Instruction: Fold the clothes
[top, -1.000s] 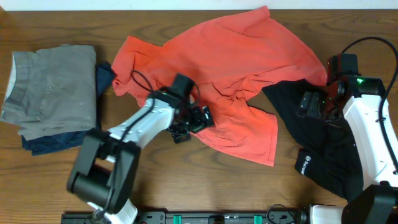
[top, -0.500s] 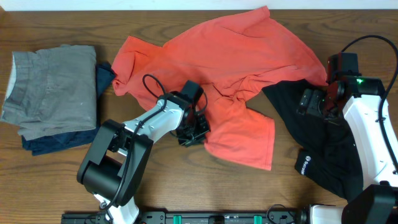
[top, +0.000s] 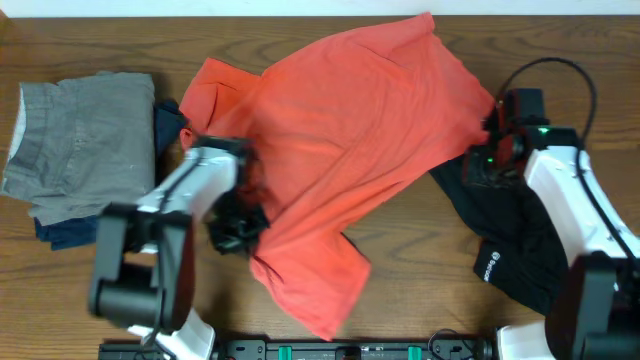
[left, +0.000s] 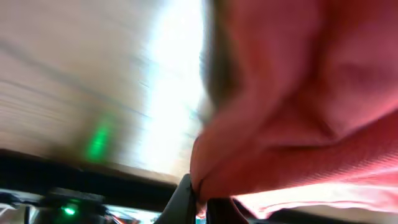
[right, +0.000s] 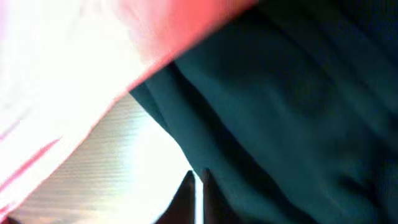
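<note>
While the left hand (top: 238, 230) sits nearest, clamped on a gathered edge of the red shirt (top: 350, 130), the step in hand looks like spreading that shirt flat before any fold. To do it well, I judge the pinch should draw the edge low and level along the surface (top: 420, 300), without bunching the loose flap nearest the base. To the right the black garment (top: 530, 250) lies crumpled, touching the shirt's side. Its small white logo (top: 487, 268) is too small to read. Farther back the right hand (right: 196, 186) is closed over the black cloth. Which cloth it holds, if any, I cannot tell. No print shows on the shirt.
</note>
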